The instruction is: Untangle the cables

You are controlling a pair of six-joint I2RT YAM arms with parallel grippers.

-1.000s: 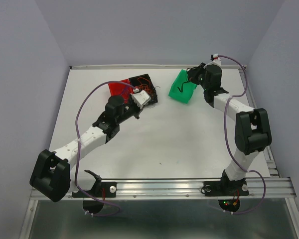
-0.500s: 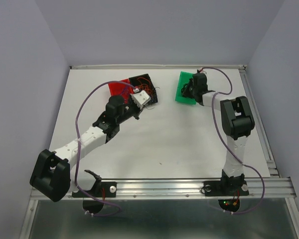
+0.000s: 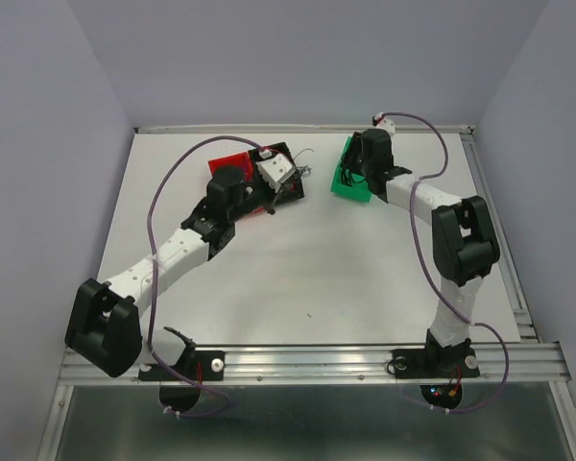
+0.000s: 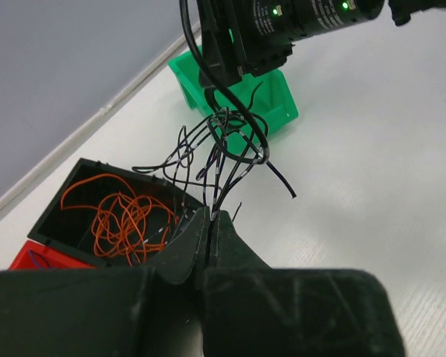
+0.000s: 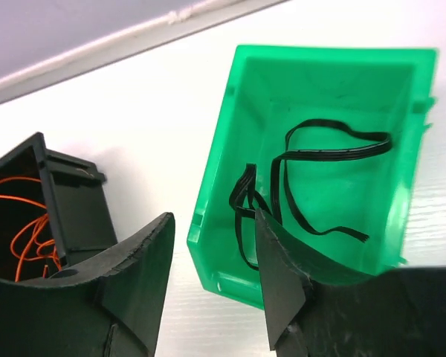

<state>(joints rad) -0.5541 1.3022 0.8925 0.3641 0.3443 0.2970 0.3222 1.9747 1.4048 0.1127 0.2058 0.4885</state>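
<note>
Sorting looks partly done: orange wires (image 4: 123, 216) lie in the black bin (image 4: 119, 169), a black cable (image 5: 323, 145) in the green bin (image 5: 215, 171); the left gripper (image 4: 209, 222) pinches a bunch of black wires (image 4: 223, 152) above the table, yet to be binned; the right gripper (image 5: 214, 230) gapes open over the green bin.

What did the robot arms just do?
The left end effector moved farther back over the black bin, shut on thin black wires. The green bin, tipped a second ago, now sits flat; the right end effector hangs open above it. The red bin and black bin stayed put.
</note>
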